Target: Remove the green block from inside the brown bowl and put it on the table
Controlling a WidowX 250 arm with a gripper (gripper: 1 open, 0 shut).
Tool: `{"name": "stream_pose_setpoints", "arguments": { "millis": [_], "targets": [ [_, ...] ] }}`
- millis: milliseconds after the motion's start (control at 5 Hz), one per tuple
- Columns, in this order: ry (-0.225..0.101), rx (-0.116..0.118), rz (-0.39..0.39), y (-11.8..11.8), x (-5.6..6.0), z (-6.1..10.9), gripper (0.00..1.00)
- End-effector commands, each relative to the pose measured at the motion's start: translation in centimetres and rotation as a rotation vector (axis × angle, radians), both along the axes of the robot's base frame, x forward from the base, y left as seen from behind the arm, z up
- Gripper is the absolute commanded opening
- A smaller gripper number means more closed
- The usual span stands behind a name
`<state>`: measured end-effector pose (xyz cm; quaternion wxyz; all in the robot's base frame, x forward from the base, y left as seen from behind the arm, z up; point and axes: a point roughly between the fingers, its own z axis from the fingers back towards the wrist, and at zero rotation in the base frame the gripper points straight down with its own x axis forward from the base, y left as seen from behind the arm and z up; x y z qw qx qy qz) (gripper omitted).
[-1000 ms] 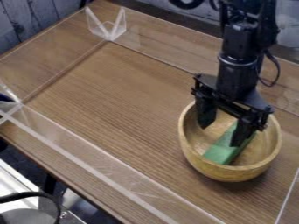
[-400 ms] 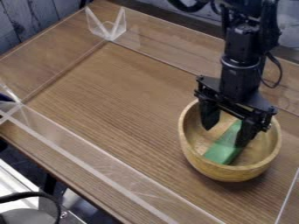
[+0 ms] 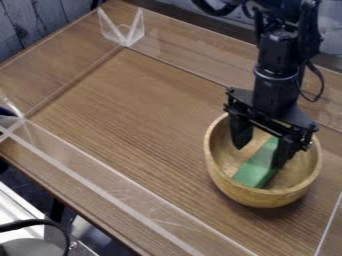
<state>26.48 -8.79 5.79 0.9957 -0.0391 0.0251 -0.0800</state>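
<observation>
The brown bowl point(image 3: 227, 172) sits on the table point(image 3: 127, 115) at the right, near the front edge. Inside it lies the green block point(image 3: 258, 170), tilted against the hollow, with its upper end behind a finger. My gripper point(image 3: 263, 142) points straight down into the bowl, open, its two black fingers point(image 3: 239, 131) astride the block's upper end. I cannot tell whether the fingers touch the block.
Low clear plastic walls point(image 3: 80, 160) run along the table's edges, with a corner piece point(image 3: 130, 32) at the back left. The black arm point(image 3: 282, 50) rises above the bowl. Bare wood stretches to the left of the bowl.
</observation>
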Motion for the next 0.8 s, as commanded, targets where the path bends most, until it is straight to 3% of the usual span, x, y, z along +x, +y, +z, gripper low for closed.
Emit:
{"name": "stream_pose_setpoints", "arguments": {
  "millis": [0, 600],
  "targets": [
    [-0.044, -0.01, 0.001, -0.37, 0.56, 0.88, 1.0],
    [-0.053, -0.003, 0.021, -0.31, 0.55, 0.77, 1.0]
  ]
}}
